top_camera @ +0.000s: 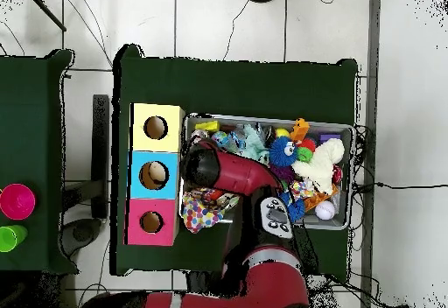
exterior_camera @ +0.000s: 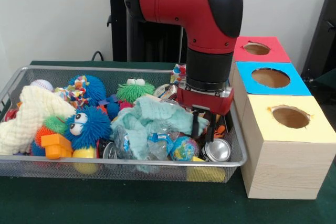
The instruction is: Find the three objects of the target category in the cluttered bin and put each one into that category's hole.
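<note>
The wire mesh bin (exterior_camera: 21, 74) is full of toys and cloths; it also shows in the overhead view (top_camera: 343, 129). My gripper (exterior_camera: 202, 128) reaches down into its right end, open, its tips low among the clutter beside a teal cloth (exterior_camera: 152, 121). A small orange thing (exterior_camera: 220, 129) lies just right of the gripper. A bright yellow straight-edged block (exterior_camera: 207, 173) sits at the bin's front right corner. The red-topped box's hole (exterior_camera: 256, 49) is farthest from the camera in the row of boxes right of the bin, and shows in the overhead view (top_camera: 151, 222). In the overhead view the arm hides the gripper.
Blue-topped box (exterior_camera: 270, 77) and yellow-topped box (exterior_camera: 290, 117) stand right of the bin. In the bin: a blue puffer with eyes (exterior_camera: 86, 125), a green puffer (exterior_camera: 135, 91), a cream cloth (exterior_camera: 26, 116), a metal can (exterior_camera: 217, 151), a globe ball (exterior_camera: 185, 148). A pink cup (top_camera: 16, 201) stands on a side table.
</note>
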Motion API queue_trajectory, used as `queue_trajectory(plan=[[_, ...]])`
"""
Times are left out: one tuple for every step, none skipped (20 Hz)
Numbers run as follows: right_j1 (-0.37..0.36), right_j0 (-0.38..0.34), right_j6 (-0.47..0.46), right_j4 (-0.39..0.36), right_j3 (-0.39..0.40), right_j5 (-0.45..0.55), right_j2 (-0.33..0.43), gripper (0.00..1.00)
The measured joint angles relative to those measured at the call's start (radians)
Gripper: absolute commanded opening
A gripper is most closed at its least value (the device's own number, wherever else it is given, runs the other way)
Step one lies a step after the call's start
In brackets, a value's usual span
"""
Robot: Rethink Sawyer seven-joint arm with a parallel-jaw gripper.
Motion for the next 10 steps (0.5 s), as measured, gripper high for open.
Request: queue_trajectory(plan=[[-0.002, -0.012, 0.0, 0.0, 0.006, 0.0, 0.0, 1.0], [-0.003, -0.02, 0.0, 0.002, 0.009, 0.0, 0.001, 1.0], [-0.005, -0.027, 0.0, 0.003, 0.013, 0.001, 0.002, 1.0], [-0.005, -0.035, 0.0, 0.005, 0.016, 0.002, 0.006, 1.0], [-0.005, -0.039, 0.0, 0.007, 0.017, 0.004, 0.008, 1.0], [-0.005, -0.042, 0.0, 0.009, 0.018, 0.007, 0.011, 1.0], [-0.005, -0.045, 0.0, 0.014, 0.017, 0.015, 0.016, 1.0], [-0.005, -0.045, 0.0, 0.017, 0.018, 0.019, 0.019, 1.0], [-0.006, -0.045, 0.0, 0.019, 0.018, 0.022, 0.02, 1.0], [-0.006, -0.045, 0.0, 0.023, 0.018, 0.029, 0.024, 1.0]])
